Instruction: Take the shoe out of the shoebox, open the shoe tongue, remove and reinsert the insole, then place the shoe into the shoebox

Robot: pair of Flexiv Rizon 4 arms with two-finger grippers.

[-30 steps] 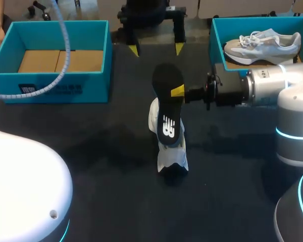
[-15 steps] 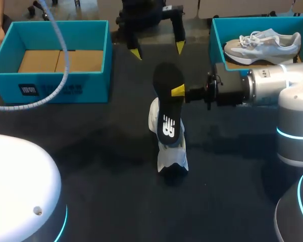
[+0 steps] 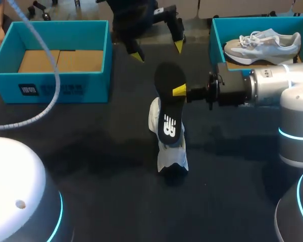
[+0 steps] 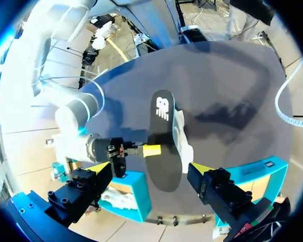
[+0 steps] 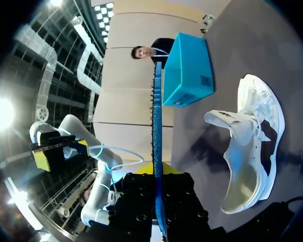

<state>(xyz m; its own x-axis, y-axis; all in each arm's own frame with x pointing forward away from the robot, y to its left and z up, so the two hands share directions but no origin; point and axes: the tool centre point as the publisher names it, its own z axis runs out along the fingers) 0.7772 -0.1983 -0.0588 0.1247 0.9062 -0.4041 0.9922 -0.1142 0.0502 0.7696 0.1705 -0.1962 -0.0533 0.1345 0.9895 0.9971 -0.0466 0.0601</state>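
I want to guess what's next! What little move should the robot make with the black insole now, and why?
Probably take the insole with the left gripper. The right gripper is shut on the insole, holding it up above the shoe on the table, while the left gripper hangs open farther back.

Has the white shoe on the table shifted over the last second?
No. The white shoe lies in the same spot relative to the left shoebox, below the insole held by the right gripper.
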